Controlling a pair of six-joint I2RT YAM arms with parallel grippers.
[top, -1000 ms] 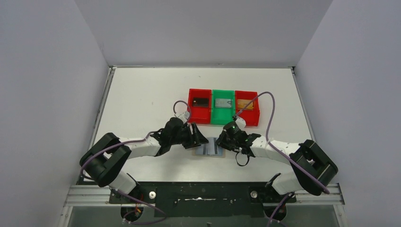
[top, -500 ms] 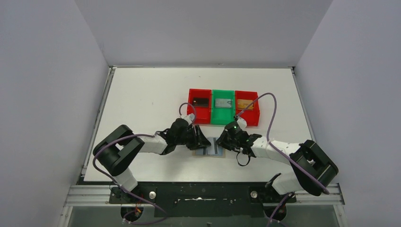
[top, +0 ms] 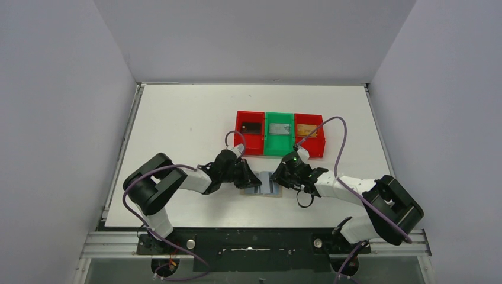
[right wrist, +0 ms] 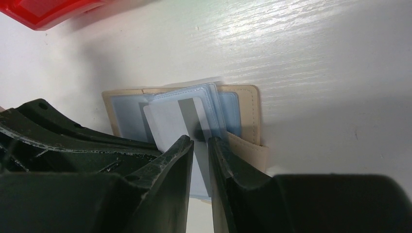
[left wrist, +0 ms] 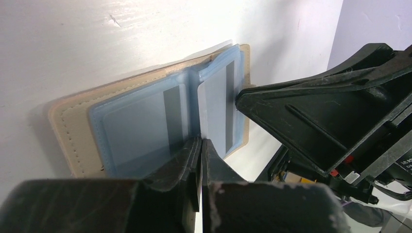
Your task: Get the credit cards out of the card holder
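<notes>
Card holder [top: 264, 187] lies open and flat on the worktop [top: 177, 130], front centre, between the two arms; tan cover down, pale blue leaves up; open span and long axis run left-right across the arms; spine runs near-far, its far end towards the trays [top: 278, 151]; one inner leaf stands tilted off the rest.

One card [right wrist: 170, 124] shows pale with a grey stripe, lying over the leaves and seemingly part-way out of its sleeve; its near edge is hidden behind a finger; stripe runs parallel to the spine, so its long axis probably does too; other striped cards sit inside the sleeves.

Right end effector [right wrist: 200, 141] at the holder's right edge, jaws drawn narrow with blue leaf material in the gap; looks nipped on the leaves, pinning or lifting them.

Left end effector [left wrist: 200, 141] clenched, fingers pressed together partway along the spine; cannot tell whether a leaf or card edge is caught between them.

Step in hand, as I judge it: one arm steadies the holder while the other gets a pinch on a card edge; extraction not yet done.

Next move calls for a straight pull along the sleeve opening, holder kept down; if the pinch has taken sleeve rather than card, regrip.

Trays, red-green-red, stand in a row just beyond; each holds something flat, too small to name.
</notes>
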